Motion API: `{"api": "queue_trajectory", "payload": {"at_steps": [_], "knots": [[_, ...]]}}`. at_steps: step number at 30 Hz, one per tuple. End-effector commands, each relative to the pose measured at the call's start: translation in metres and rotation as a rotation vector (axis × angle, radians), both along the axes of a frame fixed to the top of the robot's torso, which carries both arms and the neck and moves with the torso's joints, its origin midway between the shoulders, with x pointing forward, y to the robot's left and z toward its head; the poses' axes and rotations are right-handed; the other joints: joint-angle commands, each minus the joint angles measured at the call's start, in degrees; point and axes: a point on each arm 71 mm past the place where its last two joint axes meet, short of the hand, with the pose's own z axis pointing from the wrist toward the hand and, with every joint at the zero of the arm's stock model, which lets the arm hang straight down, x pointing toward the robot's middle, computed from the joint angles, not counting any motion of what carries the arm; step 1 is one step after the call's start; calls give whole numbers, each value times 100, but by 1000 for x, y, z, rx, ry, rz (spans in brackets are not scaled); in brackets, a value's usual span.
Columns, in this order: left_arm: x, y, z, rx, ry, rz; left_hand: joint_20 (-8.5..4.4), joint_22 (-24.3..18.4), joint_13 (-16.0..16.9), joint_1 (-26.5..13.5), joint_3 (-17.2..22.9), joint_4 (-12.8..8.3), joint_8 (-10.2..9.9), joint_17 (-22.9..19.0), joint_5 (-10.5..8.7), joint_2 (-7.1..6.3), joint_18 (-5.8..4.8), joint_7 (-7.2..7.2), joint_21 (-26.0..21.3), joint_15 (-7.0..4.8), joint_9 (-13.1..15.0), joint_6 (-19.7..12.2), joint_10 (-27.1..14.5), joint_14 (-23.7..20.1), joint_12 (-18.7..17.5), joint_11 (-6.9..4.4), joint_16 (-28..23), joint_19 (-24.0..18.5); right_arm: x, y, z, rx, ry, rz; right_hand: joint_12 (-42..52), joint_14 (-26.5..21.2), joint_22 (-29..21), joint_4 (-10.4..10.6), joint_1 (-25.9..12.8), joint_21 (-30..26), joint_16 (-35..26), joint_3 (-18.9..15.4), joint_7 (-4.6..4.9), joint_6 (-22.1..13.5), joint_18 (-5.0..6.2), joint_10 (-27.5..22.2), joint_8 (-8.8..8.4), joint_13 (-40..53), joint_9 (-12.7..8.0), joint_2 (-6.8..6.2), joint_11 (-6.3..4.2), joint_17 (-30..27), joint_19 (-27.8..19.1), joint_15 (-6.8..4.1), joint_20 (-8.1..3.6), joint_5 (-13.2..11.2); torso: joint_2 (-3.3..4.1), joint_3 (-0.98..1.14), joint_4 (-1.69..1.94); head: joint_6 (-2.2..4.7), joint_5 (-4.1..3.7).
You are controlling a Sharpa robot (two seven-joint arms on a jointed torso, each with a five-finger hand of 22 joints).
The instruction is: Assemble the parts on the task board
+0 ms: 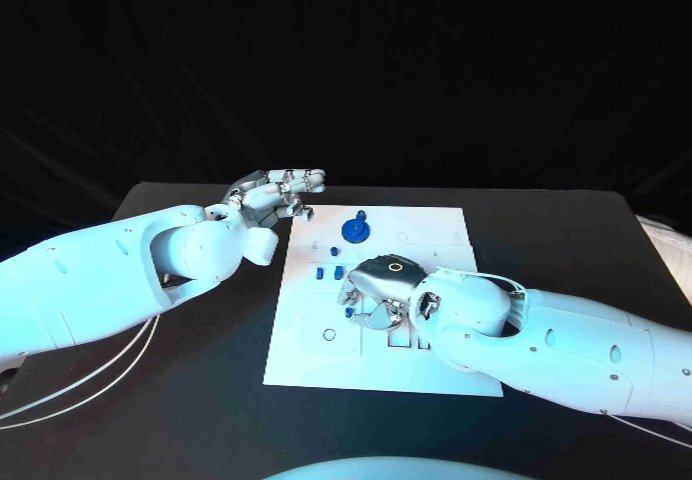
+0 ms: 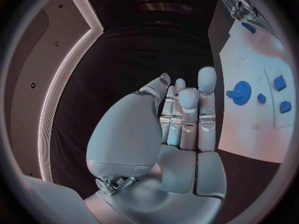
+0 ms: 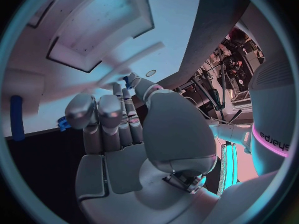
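Note:
The white task board (image 1: pixel 433 225) lies mid-table, with a blue gear (image 1: pixel 355 230) near its far edge. Two small blue parts (image 1: pixel 319 271) stand beside each other below the gear, and another (image 1: pixel 329 335) lies lower, by my right fingers. My right hand (image 1: pixel 378 292) hovers low over the board's middle with its fingers curled down. In the right wrist view a small blue part (image 3: pixel 126 78) shows near the thumb and fingertips. My left hand (image 1: pixel 274 190) is raised beside the board's far left corner; its fingers (image 2: pixel 181 109) are straight and close together, holding nothing. The left wrist view also shows the gear (image 2: pixel 238 92).
The black table (image 1: pixel 188 400) surrounds the board, with bare room to the left and at the front. Rectangular recesses (image 1: pixel 408 340) are cut in the board just beneath my right hand. A blue peg (image 3: pixel 17 117) lies on the board in the right wrist view.

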Motion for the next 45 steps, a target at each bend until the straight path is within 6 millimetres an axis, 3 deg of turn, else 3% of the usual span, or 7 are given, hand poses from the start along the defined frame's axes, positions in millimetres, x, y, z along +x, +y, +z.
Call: {"api": "queue_trajectory", "payload": {"at_steps": [1, 9, 16, 25, 31, 45], "knots": [[-1, -3, 1, -4, -6, -29, -4, -15, 6, 65, 3, -31, 32, -12, -16, 5, 52, 12, -40, -19, -8, 16, -53, -29, 15, 3, -19, -32, 2, -5, -6, -40, -6, -36, 32, 67, -76, -3, 26, -53, -2, -211, -3, -148, 19, -386, -5, 11, -11, -46, 99, -24, -34, 32, 30, 15, 3, 0, 4, 2, -4], [-1, -2, 1, 0, -4, -31, -4, -29, 7, 64, 1, -33, 32, -25, -17, 5, 55, 15, -66, -18, -8, 15, -58, -34, 18, 5, -25, -39, -1, -10, 3, 61, -46, -40, 256, 55, -33, -18, 134, -28, 6, -412, -18, -70, 10, -300, 42, 41, 18, 74, 74, -72, 25, 11, 21, 37, 7, 3, 4, 7, -10], [-1, 0, 1, 2, -4, -28, -4, -29, 7, 64, 1, -33, 32, -25, -17, 5, 55, 15, -66, -18, -8, 15, -58, -34, 18, 5, -25, -39, -4, -30, 18, 126, -74, -71, 417, 53, -4, -36, 204, -8, 16, -429, -18, 57, 4, -127, 63, 39, 31, 161, 53, -95, 58, -3, 7, 46, 1, 2, -2, 19, -17], [-1, 0, 1, 1, -4, -29, -3, -33, 8, 62, -2, -34, 32, -28, -19, 4, 55, 17, -73, -16, -8, 13, -65, -38, 20, 8, -26, -41, 11, -72, 45, 54, -109, -169, 384, 47, -43, -50, 211, -24, -24, -490, -71, -15, 8, -203, 1, -2, 5, 113, 37, -174, 56, -17, 15, 47, -5, -3, -5, 95, -114], [-2, -1, 1, 3, -7, -32, -3, -34, 8, 66, -2, -36, 33, -23, -19, 6, 54, 17, -73, -15, -8, 13, -68, -37, 22, 8, -23, -41, 24, -98, 48, -43, -122, -230, 250, 30, -132, -71, 293, -81, -88, -638, -210, -138, 19, -507, -7, -3, -7, 79, 85, -296, 11, 31, 57, 10, 9, 8, 1, 128, -136], [-2, 0, 1, 2, -10, -33, -2, -32, 10, 74, 0, -43, 34, -23, -18, 8, 53, 16, -69, -15, -9, 12, -71, -38, 27, 7, -22, -39, 27, -102, 42, -134, -77, -212, 367, 35, -173, -47, 350, -114, -105, -734, -288, 5, 27, -353, 37, 20, 19, 163, 37, -362, -8, 3, 38, 2, 10, 2, 4, 110, -117]]}}
